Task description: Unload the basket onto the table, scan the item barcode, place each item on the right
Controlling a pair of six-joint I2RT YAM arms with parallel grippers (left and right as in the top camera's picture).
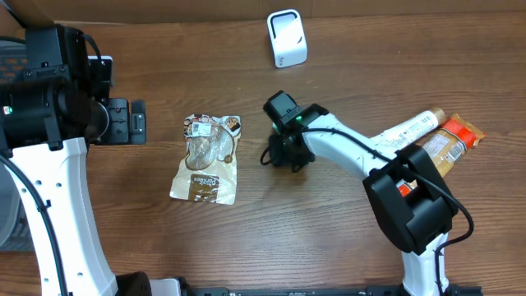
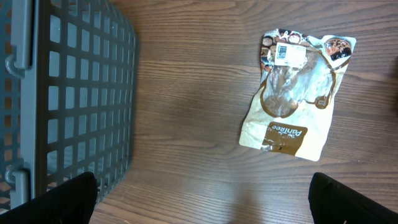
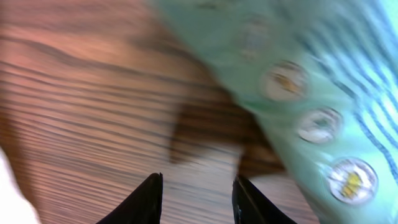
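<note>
Brown wood-grain table (image 1: 140, 234) under everything, tan cardboard wall (image 1: 164, 10) along the far edge. Grey plastic lattice basket (image 2: 74, 93) at far left. Clear-and-tan snack pouch (image 1: 208, 160) lying flat mid-table, label up. White squeeze tube (image 1: 407, 129) and orange foil packet (image 1: 450, 141) side by side, touching, at right.
</note>
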